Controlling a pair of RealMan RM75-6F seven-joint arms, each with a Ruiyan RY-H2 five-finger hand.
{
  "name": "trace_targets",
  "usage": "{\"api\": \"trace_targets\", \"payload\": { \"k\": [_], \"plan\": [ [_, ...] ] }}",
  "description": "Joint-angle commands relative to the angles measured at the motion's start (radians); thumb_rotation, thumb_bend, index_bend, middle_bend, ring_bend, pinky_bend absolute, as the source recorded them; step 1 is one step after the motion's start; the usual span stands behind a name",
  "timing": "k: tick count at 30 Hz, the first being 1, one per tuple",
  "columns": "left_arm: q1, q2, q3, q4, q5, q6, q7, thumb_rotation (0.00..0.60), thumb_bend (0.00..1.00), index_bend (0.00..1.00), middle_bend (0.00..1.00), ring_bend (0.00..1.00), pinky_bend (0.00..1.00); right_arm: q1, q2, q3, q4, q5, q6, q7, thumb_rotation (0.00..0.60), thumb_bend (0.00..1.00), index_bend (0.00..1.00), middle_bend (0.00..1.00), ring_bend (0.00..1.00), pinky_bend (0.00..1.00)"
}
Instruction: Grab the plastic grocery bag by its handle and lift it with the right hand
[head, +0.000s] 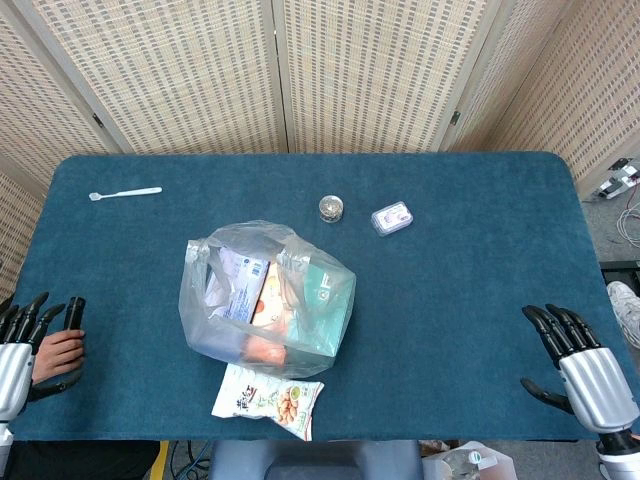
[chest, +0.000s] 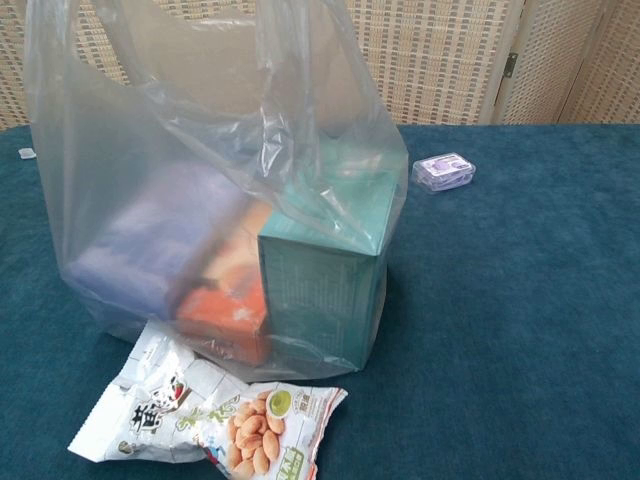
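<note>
The plastic bag (head: 265, 300) sits in the middle of the blue desk (head: 470, 290), with boxes inside (a green one shows best). A snack packet (head: 268, 400) lies just in front, touching it. The right hand (head: 580, 365) hovers far off at the desk's edge, fingers spread, holding nothing. The left hand (head: 35, 340) is open too.

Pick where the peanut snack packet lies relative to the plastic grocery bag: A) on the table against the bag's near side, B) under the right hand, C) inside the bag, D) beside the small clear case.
A: the snack packet lies on the cloth outside the plastic grocery bag, at its near edge.
</note>
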Motion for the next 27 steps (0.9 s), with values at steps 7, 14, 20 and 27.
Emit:
{"api": "trace_targets", "payload": {
  "k": [7, 14, 20, 27],
  "plan": [
    [0.002, 0.003, 0.001, -0.003, -0.001, 0.002, 0.002, 0.6, 0.0, 0.15, 0.02, 0.08, 0.0, 0.025, 0.024, -0.014, -0.027, -0.022, -0.038, 0.041, 0.6, 0.04, 0.06, 0.14, 0.08, 0.15],
    [0.006, 0.011, 0.004, -0.008, 0.012, 0.012, -0.005, 0.6, 0.0, 0.15, 0.02, 0.08, 0.0, 0.102, 0.094, -0.036, -0.104, -0.067, -0.135, 0.161, 0.6, 0.04, 0.05, 0.14, 0.08, 0.15],
    [0.012, 0.016, 0.008, -0.011, 0.016, 0.019, -0.004, 0.6, 0.0, 0.15, 0.02, 0.08, 0.0, 0.224, 0.17, -0.063, -0.203, -0.119, -0.279, 0.365, 0.6, 0.04, 0.0, 0.04, 0.0, 0.07],
    [0.016, 0.022, 0.01, -0.008, 0.022, 0.025, -0.011, 0.6, 0.0, 0.15, 0.02, 0.08, 0.0, 0.381, 0.167, -0.049, -0.231, -0.153, -0.364, 0.715, 0.6, 0.03, 0.0, 0.0, 0.0, 0.05]
  ]
}}
